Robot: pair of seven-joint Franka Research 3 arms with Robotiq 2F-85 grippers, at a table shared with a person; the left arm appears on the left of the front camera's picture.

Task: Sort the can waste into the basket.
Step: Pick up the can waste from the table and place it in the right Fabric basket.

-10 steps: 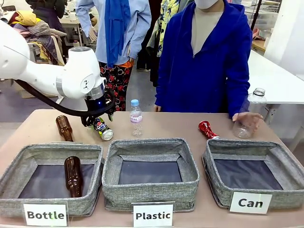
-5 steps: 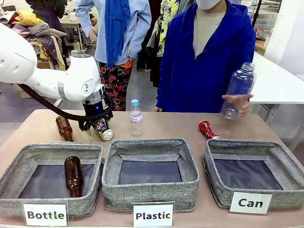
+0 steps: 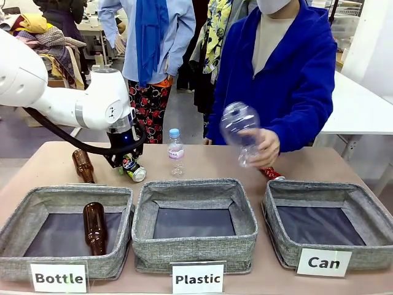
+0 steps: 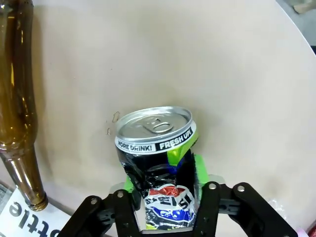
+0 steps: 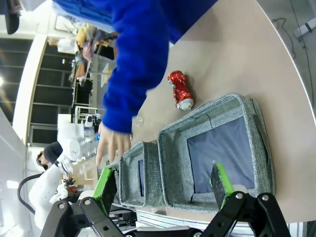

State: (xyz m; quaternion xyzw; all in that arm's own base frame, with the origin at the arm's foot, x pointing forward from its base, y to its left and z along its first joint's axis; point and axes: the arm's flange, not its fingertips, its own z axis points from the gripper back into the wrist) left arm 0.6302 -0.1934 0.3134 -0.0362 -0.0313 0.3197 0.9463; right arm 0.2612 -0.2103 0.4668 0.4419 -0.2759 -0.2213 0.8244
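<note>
Where the L arm comes down at the table's left rear, the left gripper (image 3: 126, 161) is clamped on the dark can (image 3: 133, 168); L wrist view: green pads (image 4: 198, 168) pressed on both sides of the can's dented lower body, silver top w/ pull tab pointing away from the wrist, white print round the rim; whether it rests on the table (image 3: 202, 165) or hangs just off it: can't tell; brown bottle (image 3: 82, 165) lying just left of that gripper, near but apart; small water bottle (image 3: 175, 152), blue cap, upright, just right of the dark can, behind the middle bin (image 3: 195, 184), card "Plastic"; red can (image 3: 271, 174), crushed, lying on the table just behind the far-left corner of the basket (image 3: 319, 187), not in it, partly covered in front view by the person's hand (image 3: 266, 147); basket at right front of table, white card (image 3: 323, 262) reading "Can"; person's hand, blue sleeve, holds a big clear bottle (image 3: 238, 125) tilted in the air, above the gap betw. middle bin and basket; left bin (image 3: 69, 192), card "Bottle", w/ a second brown bottle (image 3: 94, 226) lying inside; right gripper (image 5: 163, 182): fingers spread wide, released, held off the table, basket & red can farther off in its view.
</note>
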